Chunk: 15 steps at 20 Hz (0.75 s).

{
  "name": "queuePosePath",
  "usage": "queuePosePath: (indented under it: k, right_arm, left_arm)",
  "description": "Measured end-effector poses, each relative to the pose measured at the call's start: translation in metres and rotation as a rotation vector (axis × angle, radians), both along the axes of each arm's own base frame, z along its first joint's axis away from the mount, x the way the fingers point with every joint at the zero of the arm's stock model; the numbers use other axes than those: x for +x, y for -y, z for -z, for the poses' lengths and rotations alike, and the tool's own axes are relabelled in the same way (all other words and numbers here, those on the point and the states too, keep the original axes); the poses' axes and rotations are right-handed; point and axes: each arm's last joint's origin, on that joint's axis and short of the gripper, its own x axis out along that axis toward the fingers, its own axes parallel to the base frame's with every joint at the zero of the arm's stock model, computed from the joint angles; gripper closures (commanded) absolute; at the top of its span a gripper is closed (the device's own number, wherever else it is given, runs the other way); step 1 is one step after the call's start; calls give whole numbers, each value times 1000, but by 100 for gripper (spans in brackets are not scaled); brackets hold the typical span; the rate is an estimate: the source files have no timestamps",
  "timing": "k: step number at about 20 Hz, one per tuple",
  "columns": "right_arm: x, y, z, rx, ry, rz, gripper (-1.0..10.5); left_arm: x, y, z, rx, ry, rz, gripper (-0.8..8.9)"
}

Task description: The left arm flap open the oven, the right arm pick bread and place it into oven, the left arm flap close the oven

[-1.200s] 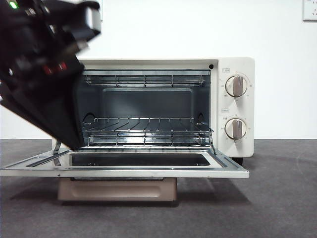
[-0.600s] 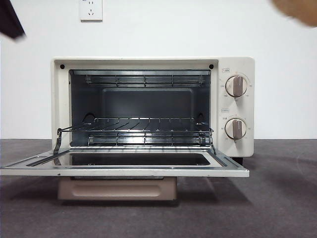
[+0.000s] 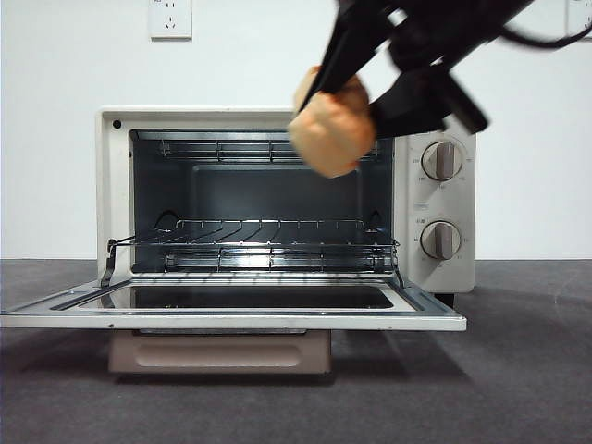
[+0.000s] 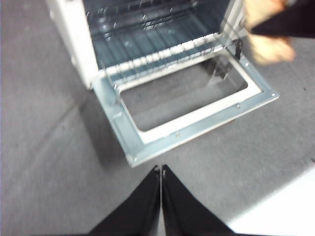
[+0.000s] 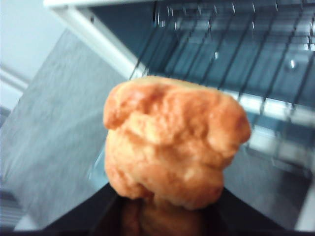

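The cream-white oven (image 3: 442, 199) stands with its door (image 3: 231, 310) flapped down flat and its wire rack (image 3: 268, 245) bare. My right gripper (image 3: 365, 79) comes in from the top right, shut on the orange-brown bread (image 3: 331, 128), which hangs in the air before the upper right of the oven opening. The bread (image 5: 172, 147) fills the right wrist view, above the open oven. My left gripper (image 4: 160, 172) is shut and empty, back from the open door (image 4: 197, 123), over the grey table. The bread (image 4: 266, 37) also shows blurred at that view's edge.
A white wall socket (image 3: 169, 17) is on the wall behind. The dark grey tabletop (image 3: 518, 370) spreads around the oven. The two knobs (image 3: 440, 160) sit on the oven's right panel.
The left arm has pulled out of the front view, off to the left. The right arm has come in from the top right with the bread, down to the front of the oven opening.
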Motion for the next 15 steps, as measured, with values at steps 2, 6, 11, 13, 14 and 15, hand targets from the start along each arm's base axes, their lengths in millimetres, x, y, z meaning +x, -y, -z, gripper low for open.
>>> queuePosePath:
  k: [2,6,11,13,14,15]
  right_arm:
    - [9,-9,8,19,12,22,785]
    - [25,-21,28,31,0,59,785]
    - [38,-30,45,48,-21,103,785]
    - [44,-34,43,42,-9,135,785]
    - [48,-36,40,43,0,155,785]
    - [52,-37,38,45,5,166,785]
  left_arm:
    - [-4,-4,0,-22,0,-13,806]
    - [-6,-6,-1,-44,4,-22,806]
    - [-5,-5,-3,-60,17,-23,806]
    - [-5,-5,-3,-68,25,-23,806]
    - [-5,-5,-4,-73,31,-22,806]
    - [-4,-4,-4,-77,35,-22,806]
